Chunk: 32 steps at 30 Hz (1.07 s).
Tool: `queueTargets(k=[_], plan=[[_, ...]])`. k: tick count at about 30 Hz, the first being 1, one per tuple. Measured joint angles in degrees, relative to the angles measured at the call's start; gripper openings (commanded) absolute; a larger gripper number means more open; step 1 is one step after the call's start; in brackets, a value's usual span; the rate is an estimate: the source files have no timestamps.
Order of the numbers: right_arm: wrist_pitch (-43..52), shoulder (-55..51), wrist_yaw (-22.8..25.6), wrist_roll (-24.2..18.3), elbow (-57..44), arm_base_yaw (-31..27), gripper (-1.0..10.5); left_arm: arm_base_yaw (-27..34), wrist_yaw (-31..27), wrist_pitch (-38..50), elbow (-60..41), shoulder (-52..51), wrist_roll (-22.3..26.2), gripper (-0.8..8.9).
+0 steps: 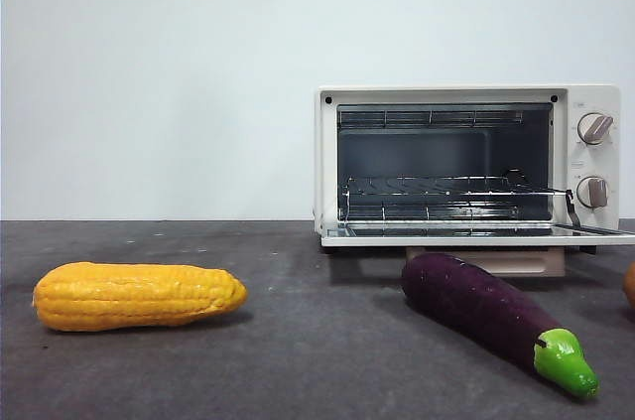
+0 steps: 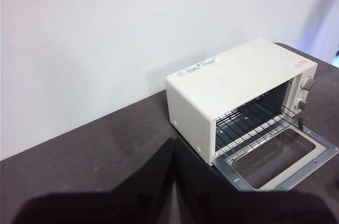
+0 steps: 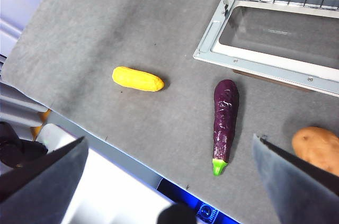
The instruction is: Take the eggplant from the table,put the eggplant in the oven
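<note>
Eggplant [image 3: 225, 123] beside potato [image 3: 319, 149], right wrist and front

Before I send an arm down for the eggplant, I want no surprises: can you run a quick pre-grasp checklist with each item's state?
1. Oven door open, lying flat: ok.
2. Wire rack inside bare, room for the eggplant: ok.
3. Eggplant lies free on the table, nothing touching it: ok.
4. Right hand open, high above the eggplant: ok.
5. Corn cob well apart from the eggplant: ok.
6. Brown item close beside the eggplant's stem end, may crowd a jaw: cannot tell.
</note>
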Motion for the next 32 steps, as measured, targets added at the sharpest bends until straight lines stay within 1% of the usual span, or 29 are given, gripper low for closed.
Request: queueTargets(k=[3, 6, 12, 15, 17, 20, 22, 27, 32], plan=[[0.00, 0.00, 0.00, 0.00, 0.00, 0.48, 6.3, 0.02, 0.44, -1.60, -0.92, -2.21, 0.00, -0.06], [-0.02, 0.00, 0.02, -0.02, 0.00, 1.11, 6.3, 0.02, 0.57, -1.68, -5.27, -5.20, 0.00, -0.06], [-0.04, 0.02, 0.83, -0.20, 0.00, 2.62, 6.3, 0.31, 0.55, -1.36, -20.81, -14.51, -0.02, -0.06], [-0.04, 0.26, 1.20, -0.22, 0.00, 3.37, 6.3, 1.31, 0.68, 1.68, -29.97, -19.21, -0.02, -0.06], [-0.07, 0.59, 1.75, -0.22, 0.00, 3.85, 6.3, 2.05, 2.56, 5.01, -35.71, -21.86, -0.50, -0.06], [-0.09, 1.09, 3.28, -0.22, 0.00, 4.68, 6.3, 2.99, 8.70, 10.16, -42.99, -22.93, -1.70, -0.06], [-0.11, 1.36, 4.09, -0.22, 0.00, 5.16, 6.3, 3.50, 11.41, 12.70, -47.30, -22.67, -1.99, -0.06], [-0.13, 2.73, 5.25, -0.17, -0.09, 6.99, 6.3, 4.63, 16.55, 18.27, -55.76, -19.71, -2.51, -0.06], [-0.11, 3.89, 7.54, 0.20, -4.37, 8.98, 6.3, 5.49, 18.69, 23.32, -59.34, -16.59, -2.84, -0.06]])
